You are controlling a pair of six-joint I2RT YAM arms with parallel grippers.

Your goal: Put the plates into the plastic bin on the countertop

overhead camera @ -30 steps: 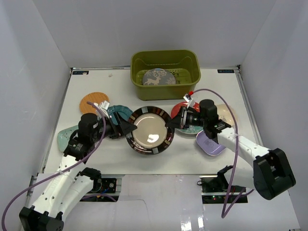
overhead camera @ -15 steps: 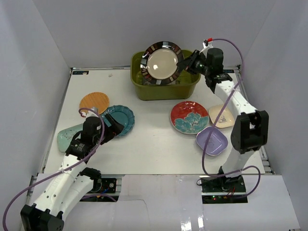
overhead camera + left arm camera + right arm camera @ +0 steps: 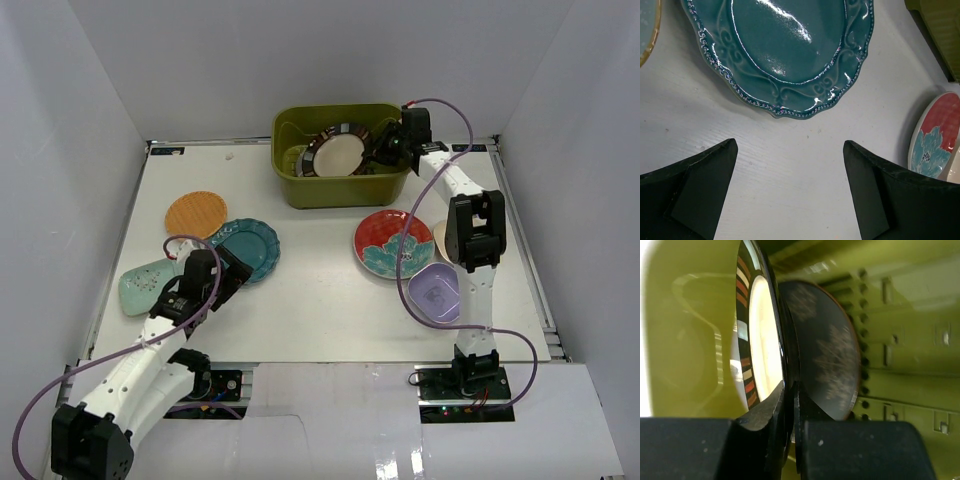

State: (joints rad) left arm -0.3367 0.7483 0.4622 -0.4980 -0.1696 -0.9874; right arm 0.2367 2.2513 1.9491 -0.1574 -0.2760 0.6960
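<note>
The olive-green plastic bin (image 3: 340,190) stands at the back of the countertop (image 3: 310,300). My right gripper (image 3: 387,150) reaches into it, shut on the rim of a dark-rimmed beige plate (image 3: 338,153) held tilted inside. In the right wrist view that plate (image 3: 762,340) stands on edge between the closed fingers (image 3: 790,400), with a grey deer-patterned plate (image 3: 832,360) behind it on the slotted bottom. My left gripper (image 3: 232,272) is open just short of the teal plate (image 3: 250,245). In the left wrist view the teal plate (image 3: 785,50) lies ahead of the gripper (image 3: 790,150).
An orange plate (image 3: 196,213) and a mint oblong plate (image 3: 140,285) lie at the left. A red flowered plate (image 3: 390,243), a lavender squarish plate (image 3: 437,293) and a cream plate (image 3: 442,238), partly hidden by the right arm, lie at the right. White walls enclose three sides.
The right arm has carried the dark-rimmed plate from the table's middle up over the bin and lowered it inside. The left gripper has drawn back from that plate toward the teal one.
</note>
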